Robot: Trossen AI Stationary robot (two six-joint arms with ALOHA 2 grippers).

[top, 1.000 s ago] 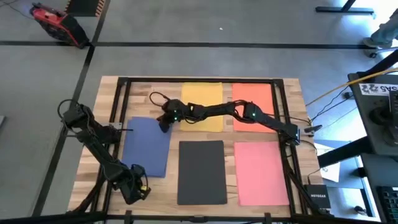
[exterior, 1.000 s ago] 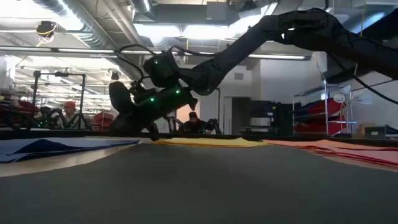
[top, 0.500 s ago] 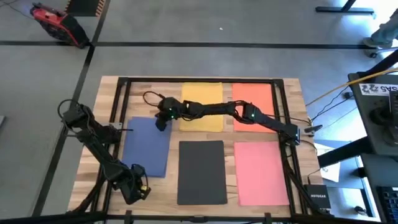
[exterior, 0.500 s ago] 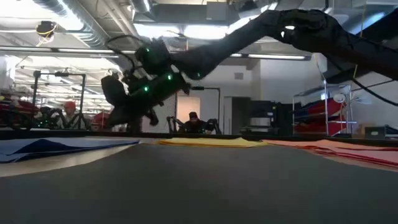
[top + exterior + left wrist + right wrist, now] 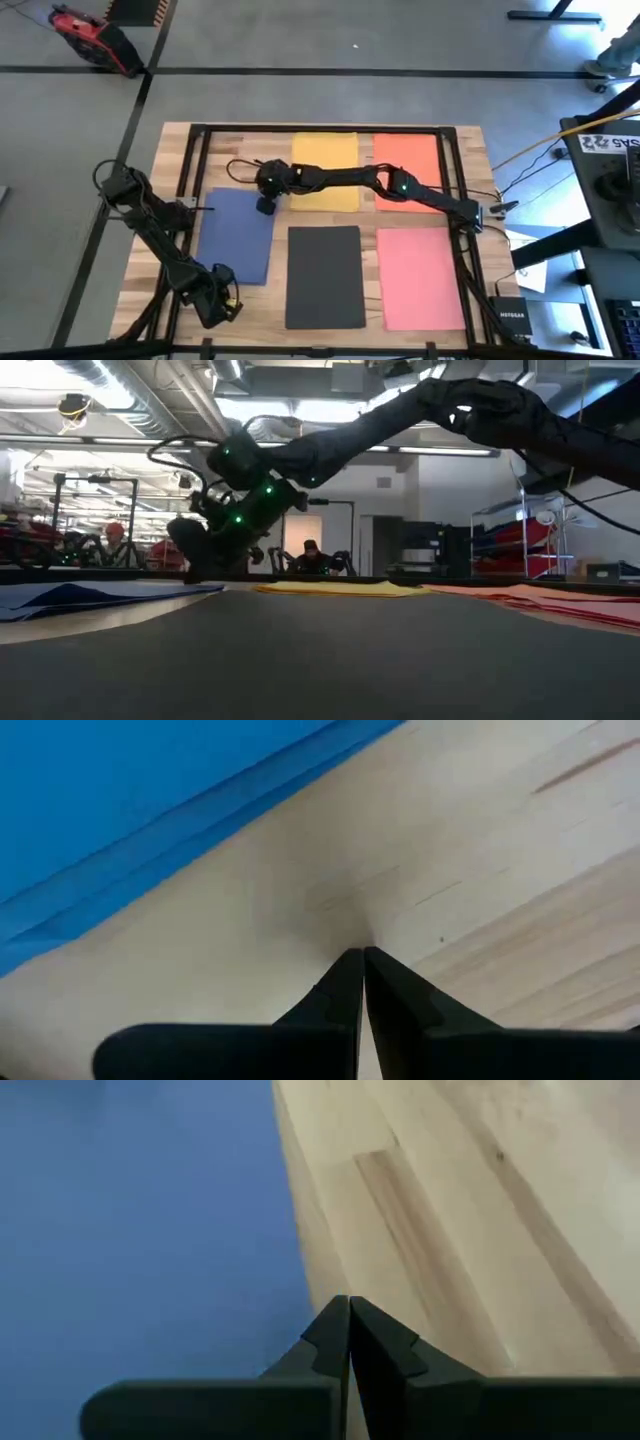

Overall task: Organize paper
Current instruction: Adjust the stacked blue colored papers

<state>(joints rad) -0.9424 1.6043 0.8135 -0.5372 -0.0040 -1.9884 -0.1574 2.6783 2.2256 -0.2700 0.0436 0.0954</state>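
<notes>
High view: five sheets of paper lie flat on the pale wooden worktop (image 5: 150,270) inside a dark frame. The yellow sheet (image 5: 325,152) and the orange sheet (image 5: 405,160) sit side by side along the far edge; the blue sheet (image 5: 237,235), the dark grey sheet (image 5: 324,276) and the pink sheet (image 5: 421,277) form the near row, none touching another. The right arm reaches across the yellow sheet, and the right claw (image 5: 264,206) hangs at the far right corner of the blue sheet, beside bare wood. The right wrist view shows its two fingers pressed together, tips over the blue sheet's edge. The left arm waits at the near left corner of the worktop, its left claw (image 5: 222,300) also closed tip to tip over bare wood just beside the blue sheet. A small black box (image 5: 512,311) at the right edge reads "NETGEAR".
</notes>
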